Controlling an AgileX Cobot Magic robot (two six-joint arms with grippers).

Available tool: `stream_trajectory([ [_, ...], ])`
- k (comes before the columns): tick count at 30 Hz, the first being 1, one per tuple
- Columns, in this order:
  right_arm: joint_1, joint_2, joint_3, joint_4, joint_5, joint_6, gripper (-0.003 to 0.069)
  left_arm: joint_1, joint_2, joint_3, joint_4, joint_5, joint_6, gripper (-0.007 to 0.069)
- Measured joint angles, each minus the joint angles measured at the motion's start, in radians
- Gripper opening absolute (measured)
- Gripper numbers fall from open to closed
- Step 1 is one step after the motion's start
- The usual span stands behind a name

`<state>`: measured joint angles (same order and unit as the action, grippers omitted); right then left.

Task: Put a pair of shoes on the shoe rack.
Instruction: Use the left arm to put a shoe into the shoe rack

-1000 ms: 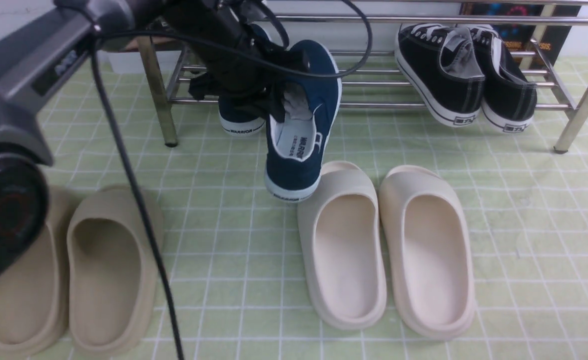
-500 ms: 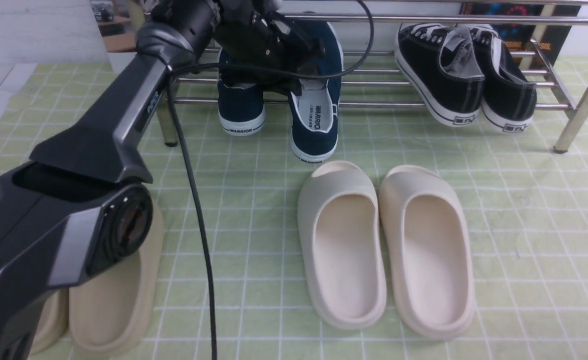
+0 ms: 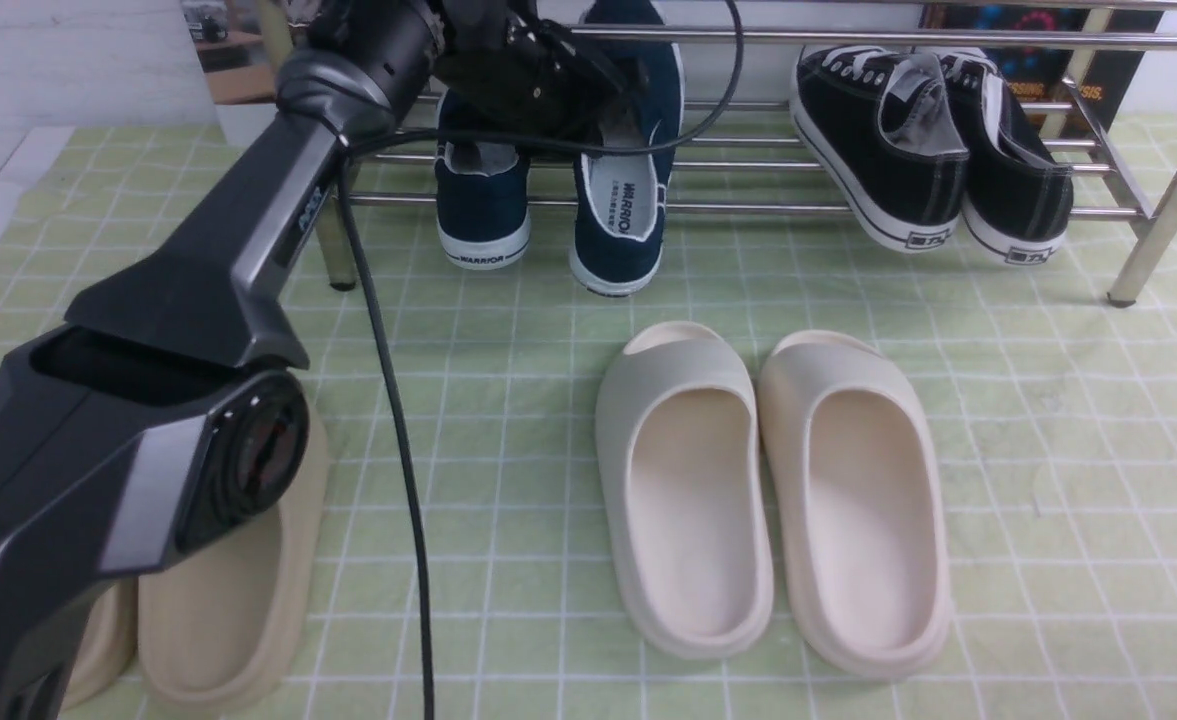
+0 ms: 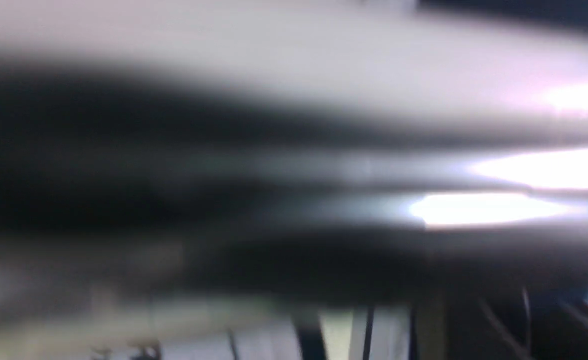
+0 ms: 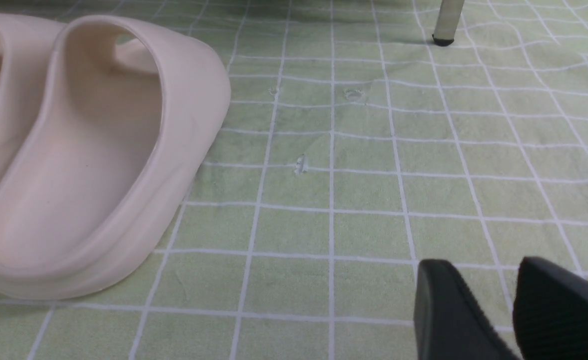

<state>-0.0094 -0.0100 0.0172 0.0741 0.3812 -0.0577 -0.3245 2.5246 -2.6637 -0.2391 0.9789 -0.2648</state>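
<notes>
The right hand [image 5: 516, 310] hangs narrow, holding nothing, over the green checked worktop [image 5: 363, 175], while farther off both "WARRIOR"-printed navy shoes [image 3: 483, 205] [image 3: 623, 195] sit on the chrome rack [image 3: 848, 210], the left hand's [image 3: 588, 95] grip hidden, its wrist view blurred.

Left wrist view heavily blurred: pale and dark horizontal bands [image 4: 254, 165] fill nearly all of it, unidentifiable. 3 bright glare patches [image 4: 488, 209] at one side. Thin dark bars [image 4: 308, 337] cross a pale strip along one edge.
</notes>
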Motion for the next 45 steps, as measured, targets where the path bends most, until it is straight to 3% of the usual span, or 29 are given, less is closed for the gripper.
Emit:
stream_trajectory([
  [1, 0.000, 0.000, 0.000, 0.000, 0.000, 0.000, 0.0244, 0.000, 0.000, 0.000, 0.001, 0.000, 0.000, 0.0143],
  [3, 0.000, 0.000, 0.000, 0.000, 0.000, 0.000, 0.0244, 0.001, 0.000, -0.001, 0.020, -0.013, -0.010, 0.0243],
  [6, 0.000, 0.000, 0.000, 0.000, 0.000, 0.000, 0.0244, 0.001, 0.000, -0.001, 0.027, -0.032, -0.040, 0.0332],
  [12, 0.000, 0.000, 0.000, 0.000, 0.000, 0.000, 0.0244, 0.001, -0.026, -0.003, 0.019, 0.006, -0.063, 0.0386],
  [15, 0.000, 0.000, 0.000, 0.000, 0.000, 0.000, 0.0244, 0.001, -0.084, -0.003, 0.004, 0.081, -0.026, 0.0353],
  [17, 0.000, 0.000, 0.000, 0.000, 0.000, 0.000, 0.0244, 0.000, -0.138, -0.006, -0.003, 0.146, 0.004, 0.0287],
  [23, 0.000, 0.000, 0.000, 0.000, 0.000, 0.000, 0.0244, -0.018, -0.218, 0.029, -0.015, 0.266, 0.061, -0.0014],
  [33, 0.000, 0.000, 0.000, 0.000, 0.000, 0.000, 0.0244, -0.216, -0.222, 0.347, 0.122, 0.272, 0.122, -0.0013],
  [38, 0.000, 0.000, 0.000, 0.000, 0.000, 0.000, 0.0244, -0.220, -0.219, 0.408, 0.156, 0.265, 0.119, -0.0013],
  [45, 0.000, 0.000, 0.000, 0.000, 0.000, 0.000, 0.0244, -0.210, -0.203, 0.418, 0.273, 0.058, 0.037, -0.0013],
])
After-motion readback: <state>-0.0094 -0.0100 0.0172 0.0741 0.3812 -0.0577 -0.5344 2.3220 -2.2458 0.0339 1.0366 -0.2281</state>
